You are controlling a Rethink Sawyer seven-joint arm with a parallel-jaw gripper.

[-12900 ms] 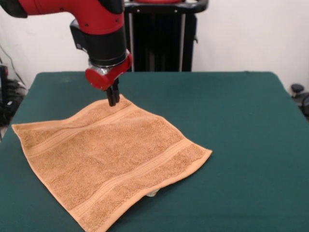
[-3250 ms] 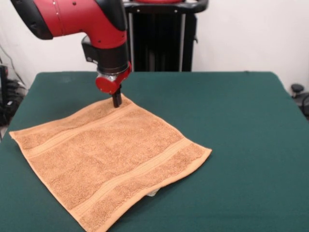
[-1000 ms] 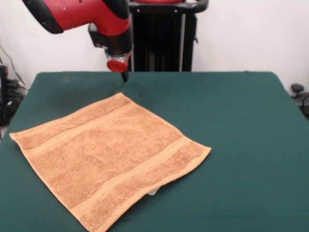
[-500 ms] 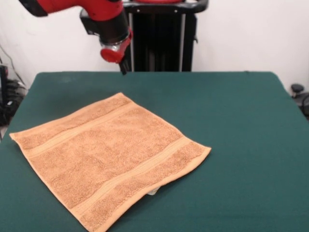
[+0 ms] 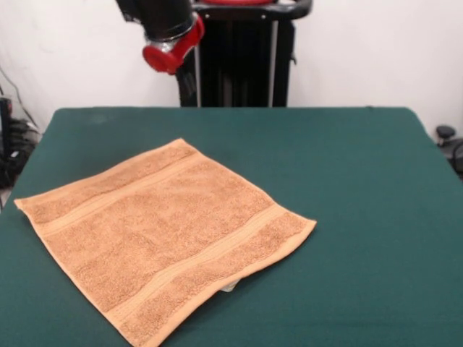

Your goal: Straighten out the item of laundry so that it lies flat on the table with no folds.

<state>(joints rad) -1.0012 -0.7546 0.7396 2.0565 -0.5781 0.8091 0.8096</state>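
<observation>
Towel (image 5: 163, 235) lies spread on the table (image 5: 347, 181), toward the picture's left half, turned diamond-wise to the table edges. Both woven bands run straight and parallel, all four corners out, no fold or ridge visible. Reads as flat; I'd judge the task essentially done. The left corner sits right at the table's left edge and the near corner runs to the bottom of the picture, so I can't confirm that last bit of hem lies clean.

A small white tag (image 5: 227, 288) peeks out from under the near-right edge. It's under the cloth, so this is probably the towel's back side up. Not a fold, doesn't matter for flatness.

Gripper (image 5: 187, 88) hangs high above the far side of the table, well apart from the towel, carrying nothing. That placement fits a clear-out: nothing left to tug, and it keeps the cloth unobstructed. The fingers sit against the dark pedestal behind them, so I cannot tell whether they're spread or pressed together. Most of the arm is cut off at the top edge.
</observation>
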